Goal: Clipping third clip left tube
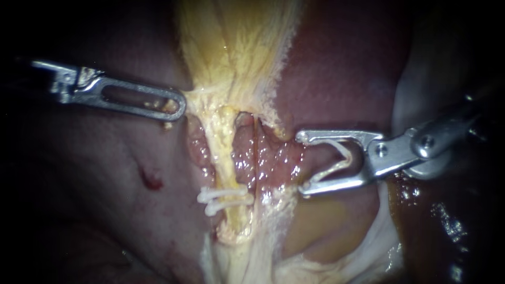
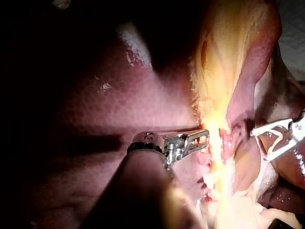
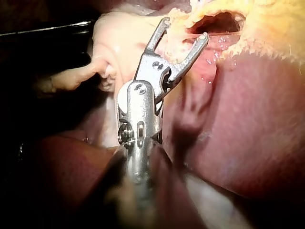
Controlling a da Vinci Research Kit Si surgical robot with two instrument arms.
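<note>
The left tube (image 1: 223,152) is a yellow strand running down from the yellow tissue (image 1: 236,47). Two white clips (image 1: 223,200) sit across its lower part. A pink right tube (image 1: 256,152) lies just beside it. My right instrument (image 1: 301,163) comes in from the right with its jaws wide apart, holding a white clip (image 1: 342,158). Its tips are right of both tubes and are not around either. The right wrist view shows those jaws (image 3: 186,28) spread at the yellow tissue's edge. My left instrument (image 1: 179,105) (image 2: 205,138) is shut on the yellow tissue's left border.
Dark red liver (image 1: 94,210) fills the left side and carries a small red bleeding spot (image 1: 150,179). Pale whitish tissue (image 1: 415,79) lies behind the right instrument's shaft. Wet brown tissue (image 1: 336,226) sits under its wrist.
</note>
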